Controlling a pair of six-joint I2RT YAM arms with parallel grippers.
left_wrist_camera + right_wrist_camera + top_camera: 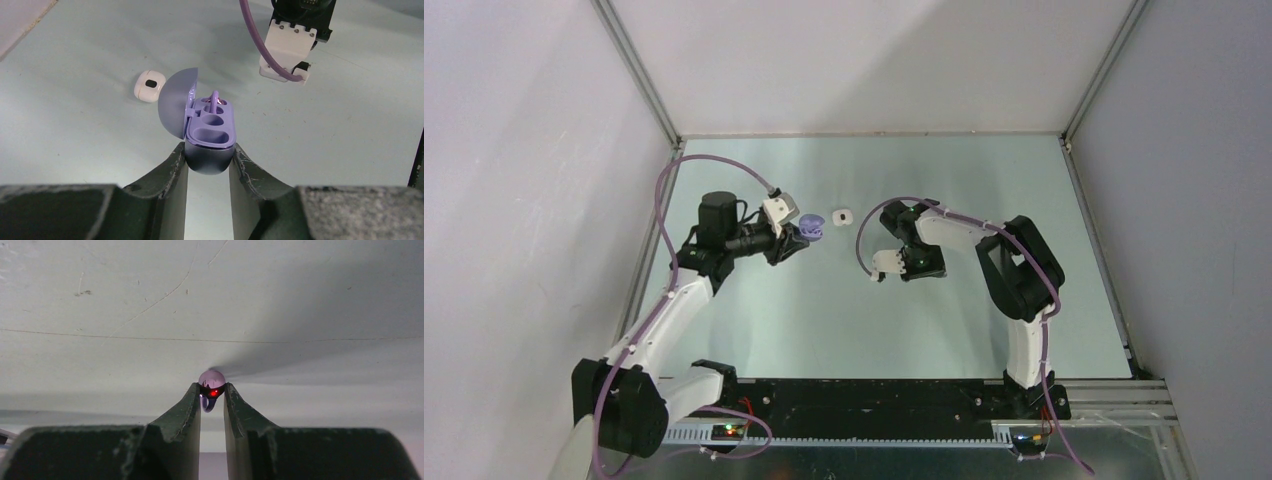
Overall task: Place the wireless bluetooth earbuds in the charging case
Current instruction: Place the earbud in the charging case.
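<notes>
The purple earbud (212, 379) is pinched at the tips of the jaws of my right gripper (212, 388), with a red light glowing on it. That arm folds back from an elbow at 3 o'clock, wrist aimed toward 9 o'clock, over the table (824, 320). My left gripper (207, 150) is clamped on the purple charging case (212, 135). The lid is open and a second purple earbud (215, 100) stands in the far socket. The left forearm lies level, pointing to 3 o'clock. A small white piece (149, 85) lies at the case's 2 o'clock.
</notes>
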